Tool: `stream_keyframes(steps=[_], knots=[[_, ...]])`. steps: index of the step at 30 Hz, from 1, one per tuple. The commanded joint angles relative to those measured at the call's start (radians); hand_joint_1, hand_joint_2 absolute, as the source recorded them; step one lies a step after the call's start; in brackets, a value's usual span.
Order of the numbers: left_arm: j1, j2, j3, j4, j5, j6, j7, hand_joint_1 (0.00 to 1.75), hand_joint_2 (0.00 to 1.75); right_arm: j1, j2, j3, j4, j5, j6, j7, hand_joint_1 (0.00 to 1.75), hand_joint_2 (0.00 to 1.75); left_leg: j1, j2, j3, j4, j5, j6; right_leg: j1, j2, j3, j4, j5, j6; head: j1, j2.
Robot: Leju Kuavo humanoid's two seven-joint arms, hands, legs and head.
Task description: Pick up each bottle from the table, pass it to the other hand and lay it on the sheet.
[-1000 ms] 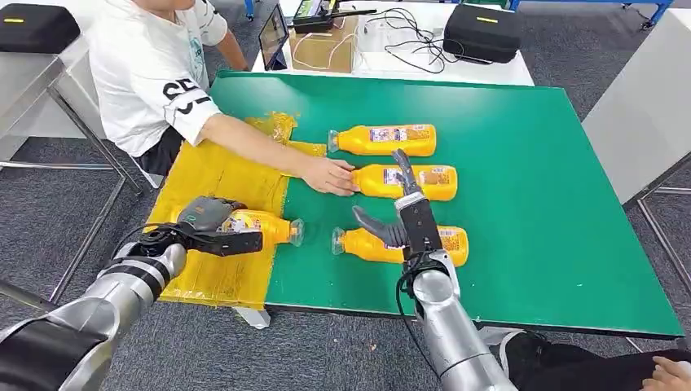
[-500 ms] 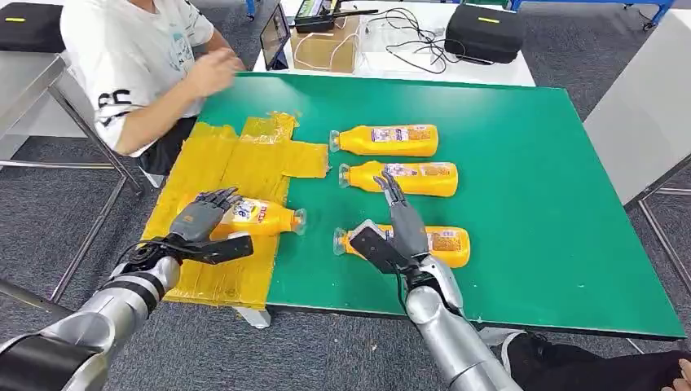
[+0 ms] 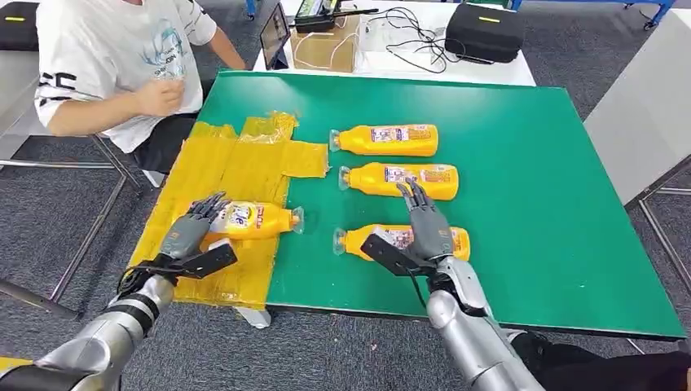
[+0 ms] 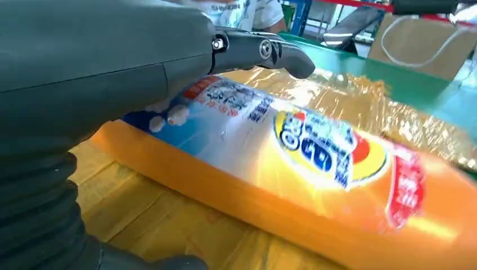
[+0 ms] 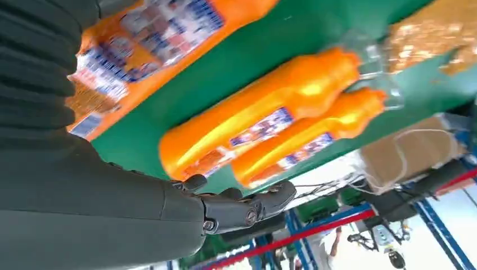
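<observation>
One orange bottle lies on its side on the yellow sheet, cap toward the table's middle. My left hand hovers open at its base, fingers spread over the label, thumb apart from it. On the green table lie three more orange bottles in a row: a far one, a middle one and a near one. Above the near bottle my right hand is open, fingers reaching toward the middle bottle.
A person in a white shirt sits at the table's far left corner, hand drawn back to the chest. Behind the table stand a cardboard box, cables and a black case. A grey panel flanks the right side.
My left hand stayed open at the base of the bottle on the sheet. My right hand turned palm down over the near bottle. The person's arm left the table.
</observation>
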Motion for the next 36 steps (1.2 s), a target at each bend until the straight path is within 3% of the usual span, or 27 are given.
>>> stream_keyframes(steps=[1,8,13,18,23,36], knots=[[0.029,-0.019,0.118,-0.005,0.017,-0.017,-0.014,0.0,1.75,-0.052,-0.053,0.009,0.037,0.014,0.021,0.011,0.0,1.75,0.001,0.002,0.002,0.0,-0.002,-0.001,0.001,0.001,0.002,0.0,-0.001,-0.001,0.0,0.0],[0.065,-0.03,0.145,-0.113,0.133,-0.123,-0.035,0.0,1.75,-0.065,-0.067,0.008,0.049,0.049,0.055,0.032,0.0,1.75,0.0,0.001,0.001,0.0,0.0,-0.001,0.0,0.0,0.0,0.0,0.0,-0.001,0.0,0.0],[0.114,-0.052,0.146,-0.265,0.402,-0.309,-0.035,0.0,1.75,-0.058,-0.087,0.018,0.065,0.07,0.116,0.042,0.0,1.75,0.001,0.001,0.002,0.0,-0.001,-0.001,0.001,0.0,0.002,-0.001,-0.001,-0.001,0.0,0.0],[0.072,-0.106,0.24,-0.214,0.556,-0.443,-0.035,0.0,1.75,-0.009,-0.122,0.045,0.036,0.076,0.213,0.057,0.0,1.75,0.001,-0.003,0.0,0.0,0.0,0.0,0.001,-0.002,0.001,-0.001,-0.001,-0.001,0.0,0.0],[0.012,-0.165,0.298,-0.152,0.572,-0.474,-0.005,0.0,1.75,0.041,-0.156,0.061,0.011,0.094,0.283,0.112,0.0,1.75,0.001,-0.005,0.0,0.001,-0.001,-0.001,0.001,-0.004,0.001,-0.001,-0.002,-0.001,0.0,0.0],[0.025,-0.203,0.288,-0.204,0.561,-0.505,-0.004,0.0,1.75,0.036,-0.217,0.087,0.055,0.129,0.333,0.142,0.0,1.75,0.002,-0.005,0.0,0.001,-0.001,-0.001,0.002,-0.004,0.003,-0.002,-0.002,-0.001,0.0,0.0]])
